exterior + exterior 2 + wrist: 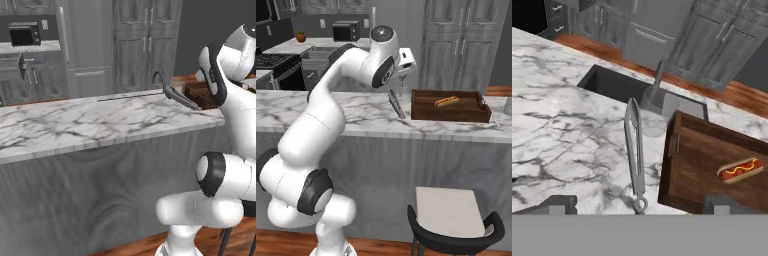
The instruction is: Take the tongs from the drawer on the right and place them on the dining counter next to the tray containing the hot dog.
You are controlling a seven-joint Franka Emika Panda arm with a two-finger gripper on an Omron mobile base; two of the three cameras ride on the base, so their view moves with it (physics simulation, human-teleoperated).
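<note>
lying flat on the dining counter (366,117), the tongs (635,150) are resting just beside the left wall of the dark wooden tray (712,172), their looped end pointing toward the hand camera and their two slim arms running away toward the sink (612,82). in the hand view, the gripper (639,204) is hovering over that looped end with its two dark fingertips (559,204) standing wide apart, one on each side, and nothing is sitting between them. a hot dog (739,169) with a yellow stripe of mustard is lying inside the tray, near its middle. a clear glass (657,112) is standing on the marble just beyond the tips of the tongs, near the corner of the tray, with the grey tap (659,75) rising behind it. in the right base view, the white arm is arching over the counter, the tongs (396,104) are showing as a thin grey bar close to the tray (451,114), and a stool (453,217) with a pale seat is standing in front of the counter's grey wood-grain base. in the left base view, the tongs (181,98) are lying near the counter's (75,125) far right end.
</note>
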